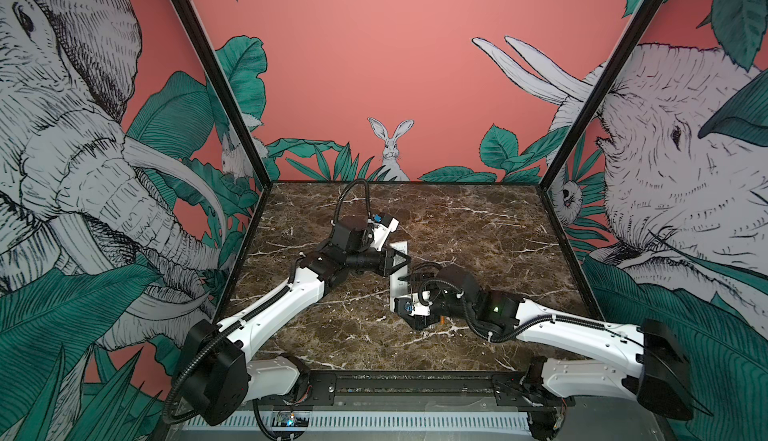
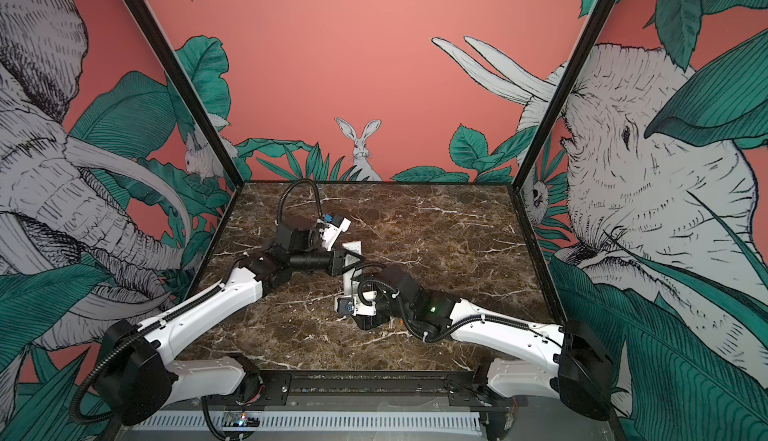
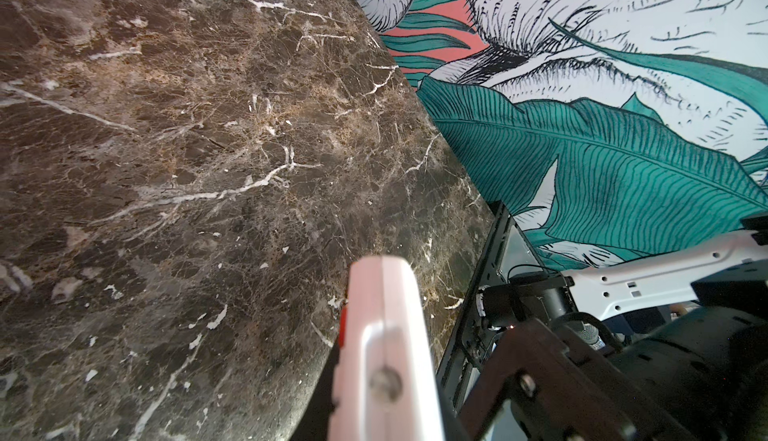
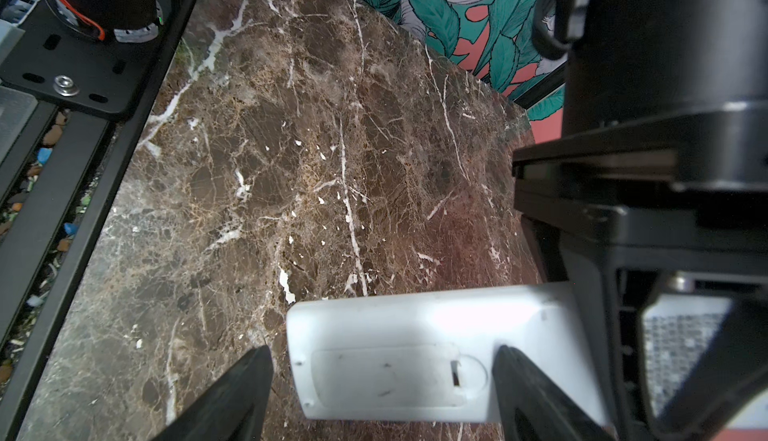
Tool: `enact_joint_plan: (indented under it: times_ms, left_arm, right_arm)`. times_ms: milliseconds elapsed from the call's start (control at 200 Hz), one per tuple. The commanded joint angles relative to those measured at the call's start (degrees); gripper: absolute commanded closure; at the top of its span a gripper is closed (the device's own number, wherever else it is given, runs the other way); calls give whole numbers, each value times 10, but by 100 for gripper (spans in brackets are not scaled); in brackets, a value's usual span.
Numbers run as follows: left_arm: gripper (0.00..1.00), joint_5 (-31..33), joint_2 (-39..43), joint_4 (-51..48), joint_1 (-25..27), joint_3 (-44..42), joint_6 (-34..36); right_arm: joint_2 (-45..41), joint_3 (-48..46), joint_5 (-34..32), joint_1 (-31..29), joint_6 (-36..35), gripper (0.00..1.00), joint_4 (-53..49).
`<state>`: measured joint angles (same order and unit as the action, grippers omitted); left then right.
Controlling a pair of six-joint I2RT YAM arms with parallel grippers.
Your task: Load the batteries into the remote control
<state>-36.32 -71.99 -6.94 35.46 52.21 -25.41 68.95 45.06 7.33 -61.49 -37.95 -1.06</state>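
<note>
The white remote control (image 1: 397, 281) is held off the marble with its plain back facing my right wrist camera. My left gripper (image 1: 397, 263) is shut on its far half. In the left wrist view the remote (image 3: 388, 326) shows edge-on, with a red button on its side. My right gripper (image 4: 382, 353) stands open over the near end. Its two dark fingers (image 4: 237, 393) straddle the closed battery cover (image 4: 386, 376), one past the remote's end and one beyond the cover's notch. A small orange piece (image 1: 444, 319), perhaps one of the batteries, peeks out under my right wrist.
The brown marble tabletop (image 1: 478, 227) is walled by patterned panels on three sides. A black rail (image 1: 407, 385) runs along the front edge. Both arms meet near the table's middle, the left gripper's body (image 4: 665, 210) close beside my right gripper.
</note>
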Motion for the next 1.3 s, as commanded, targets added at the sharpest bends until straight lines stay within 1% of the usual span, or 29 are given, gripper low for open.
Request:
enact_joint_plan:
  times_ms: [0,275,605,835,935,1045,1290]
  left_arm:
    - [100,-39,22,19,6,5,-8]
    - [100,-43,35,30,6,2,-18]
    - [100,-53,37,45,6,-4,-29]
    - [100,-61,39,47,6,-5,-29]
    - [100,-64,38,47,6,-5,-29]
    - [100,-65,40,50,6,-5,-29]
    - [100,-69,41,54,6,-9,-31]
  right_arm:
    - [13,-15,0,-2,3,15,12]
    - [11,-32,20,-1,19,18,10]
    - [12,-39,12,-1,24,20,14]
    - [32,-31,-51,-2,32,19,11]
    - [35,-29,-60,-1,34,18,11]
    - [38,-27,-57,-1,36,18,11]
    - [61,-13,-13,-1,33,20,-15]
